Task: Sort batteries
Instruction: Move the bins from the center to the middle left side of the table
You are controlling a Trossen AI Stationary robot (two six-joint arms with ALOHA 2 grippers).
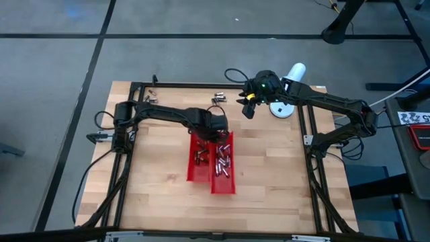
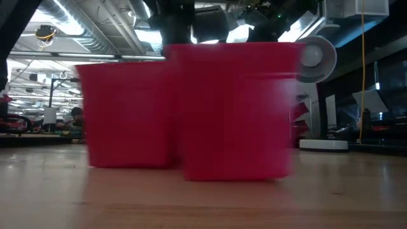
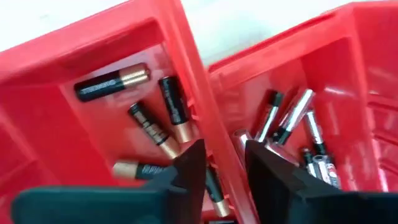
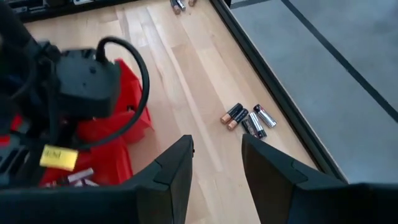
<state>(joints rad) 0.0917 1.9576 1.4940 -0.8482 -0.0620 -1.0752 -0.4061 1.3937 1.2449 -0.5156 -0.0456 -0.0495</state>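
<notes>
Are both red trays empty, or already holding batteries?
Both hold batteries. The left tray has black-and-copper ones; the right tray has silvery ones.

We saw a pale wooden tabletop (image 1: 269,175) edged by a black frame (image 1: 201,85), standing on a grey floor (image 1: 54,101) crossed by dark lines. At one o'clock on the tabletop stood a white lamp (image 1: 287,94). In the low view, a ceiling (image 2: 95,32) of pipes and strip lights hung over the room, with cluttered benches (image 2: 32,124) at nine o'clock.
</notes>
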